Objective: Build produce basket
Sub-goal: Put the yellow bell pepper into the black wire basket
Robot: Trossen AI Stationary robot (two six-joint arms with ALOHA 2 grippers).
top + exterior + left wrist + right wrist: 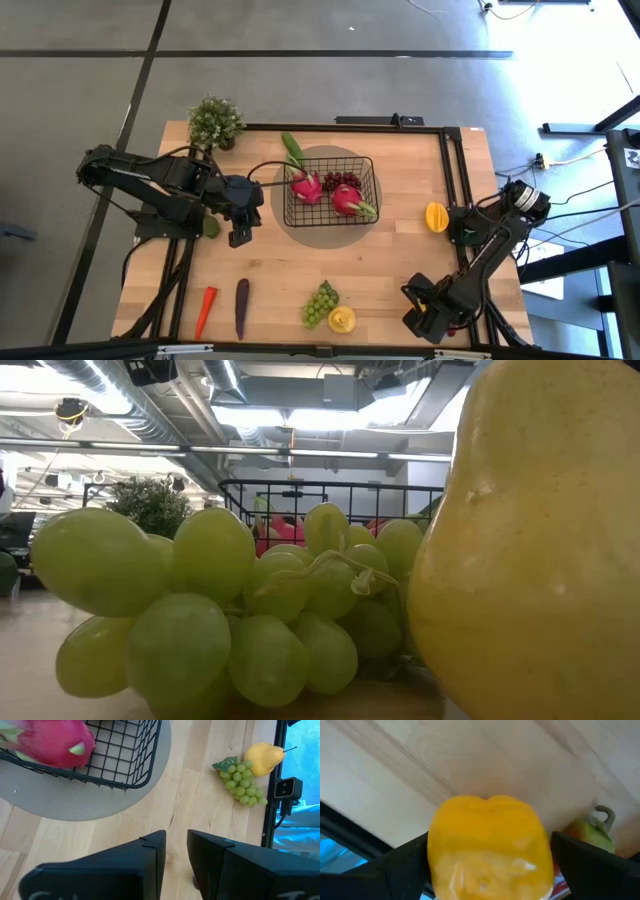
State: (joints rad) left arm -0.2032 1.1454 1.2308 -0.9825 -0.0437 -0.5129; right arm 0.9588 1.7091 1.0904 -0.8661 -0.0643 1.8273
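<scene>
Basket (330,187), mid-surface, holds dragon fruits and grapes; right gripper (490,855), fingers wide apart, straddles the yellow pepper (436,216) near the right edge, unclamped, so an off-centre close may squirt it off; left gripper (240,226) nearly together, empty.

Even, bright overhead light; close-ups soft.
Ceiling fixtures (330,415) glared white in low view; near yellow fruit (530,550) blurred, filling the frame's right third. Right wrist's yellow pepper (487,847) was out of focus, glossy highlights.
</scene>
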